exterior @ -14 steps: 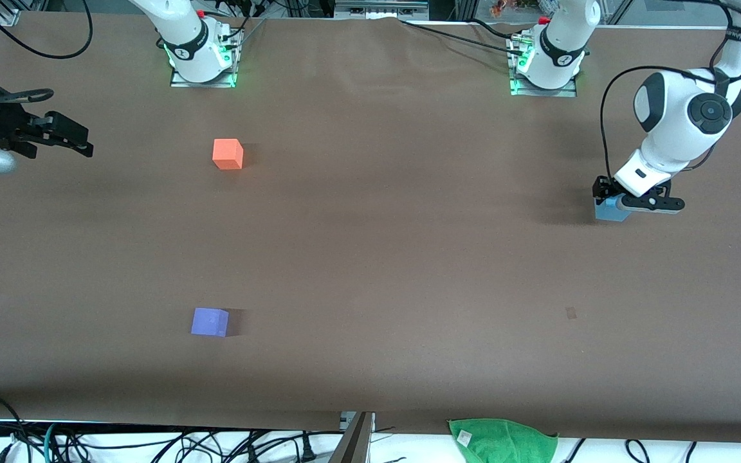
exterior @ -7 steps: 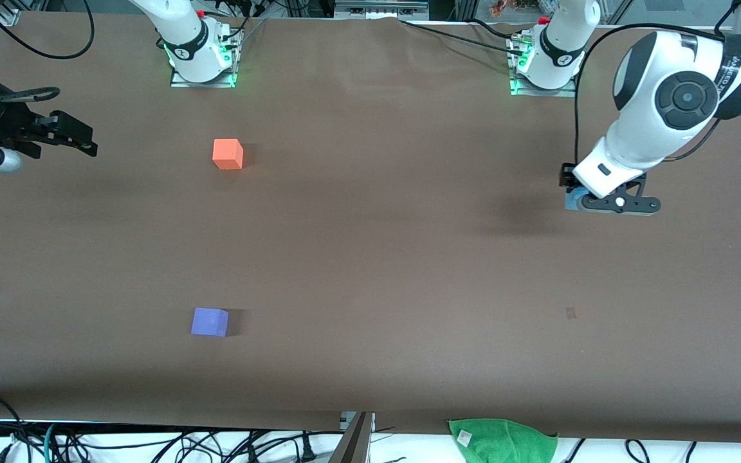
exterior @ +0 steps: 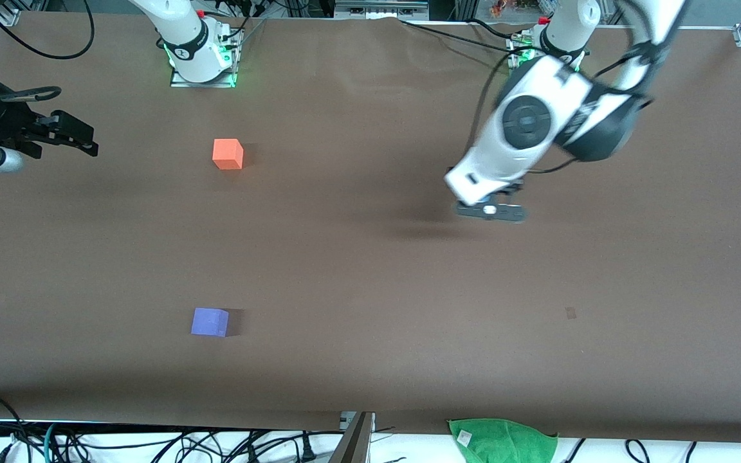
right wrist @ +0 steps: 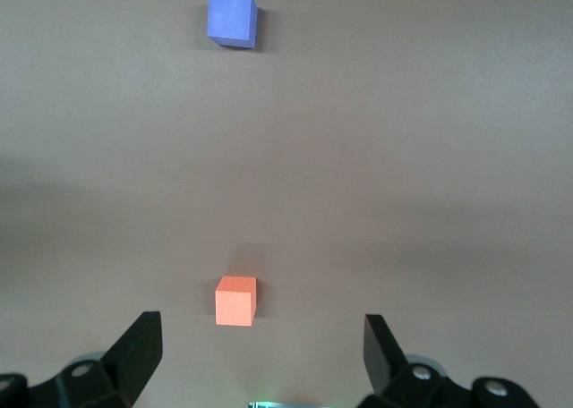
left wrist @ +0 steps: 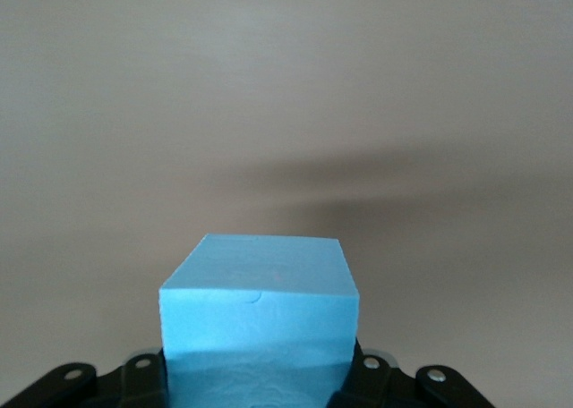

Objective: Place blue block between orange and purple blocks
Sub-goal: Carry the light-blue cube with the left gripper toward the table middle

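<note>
One blue block sits clamped in the left gripper above the table

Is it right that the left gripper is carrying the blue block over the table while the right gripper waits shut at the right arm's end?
Not quite: the right gripper is open, its fingers spread wide apart in the right wrist view. The rest stands: the left gripper is up over the table, shut on the blue block, and the right arm waits at its own end.
</note>
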Robot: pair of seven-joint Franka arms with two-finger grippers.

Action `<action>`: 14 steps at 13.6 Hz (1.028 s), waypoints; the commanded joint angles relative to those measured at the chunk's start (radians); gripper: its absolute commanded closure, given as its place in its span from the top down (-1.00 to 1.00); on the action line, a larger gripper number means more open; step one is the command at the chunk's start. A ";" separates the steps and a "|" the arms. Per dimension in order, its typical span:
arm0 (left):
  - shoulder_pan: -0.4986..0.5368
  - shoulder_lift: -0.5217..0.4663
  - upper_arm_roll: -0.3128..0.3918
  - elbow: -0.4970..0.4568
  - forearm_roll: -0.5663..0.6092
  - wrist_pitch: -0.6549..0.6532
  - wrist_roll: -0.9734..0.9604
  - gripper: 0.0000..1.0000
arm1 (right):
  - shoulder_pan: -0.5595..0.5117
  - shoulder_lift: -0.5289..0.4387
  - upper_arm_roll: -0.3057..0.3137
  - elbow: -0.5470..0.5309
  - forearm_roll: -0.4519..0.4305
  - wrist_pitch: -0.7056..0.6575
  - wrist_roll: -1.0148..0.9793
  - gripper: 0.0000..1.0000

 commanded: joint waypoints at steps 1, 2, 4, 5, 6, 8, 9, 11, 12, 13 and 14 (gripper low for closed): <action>-0.131 0.185 0.014 0.177 0.019 -0.015 -0.102 -0.83 | 0.013 0.004 0.002 0.021 0.011 -0.005 0.003 0.99; -0.175 0.232 0.035 0.183 0.016 0.005 -0.142 -0.84 | 0.014 0.004 0.002 0.021 0.011 -0.005 0.003 0.98; -0.256 0.300 0.063 0.188 0.034 0.111 -0.180 -0.84 | 0.017 0.005 0.002 0.021 0.011 -0.005 0.003 0.99; -0.304 0.325 0.094 0.186 0.059 0.152 -0.199 -0.85 | 0.017 0.005 0.002 0.020 0.011 -0.005 0.003 0.99; -0.342 0.345 0.123 0.185 0.066 0.186 -0.231 -0.85 | 0.017 0.005 0.002 0.021 0.011 -0.005 0.003 0.98; -0.411 0.382 0.181 0.183 0.069 0.266 -0.274 -0.85 | 0.017 0.004 0.000 0.020 0.011 -0.005 0.003 0.98; -0.438 0.395 0.206 0.180 0.070 0.300 -0.274 -0.84 | 0.017 0.004 0.000 0.020 0.011 -0.005 0.003 0.98; -0.464 0.418 0.230 0.180 0.068 0.331 -0.283 -0.75 | 0.017 0.005 0.000 0.020 0.011 -0.005 0.003 0.99; -0.464 0.422 0.230 0.180 0.069 0.332 -0.286 -0.55 | 0.017 0.005 0.000 0.020 0.011 -0.005 0.003 0.98; -0.462 0.422 0.230 0.180 0.070 0.332 -0.286 -0.07 | 0.017 0.005 0.000 0.021 0.011 -0.004 0.003 0.99; -0.459 0.417 0.232 0.180 0.071 0.332 -0.286 0.87 | 0.017 0.004 0.000 0.020 0.011 -0.005 0.003 0.98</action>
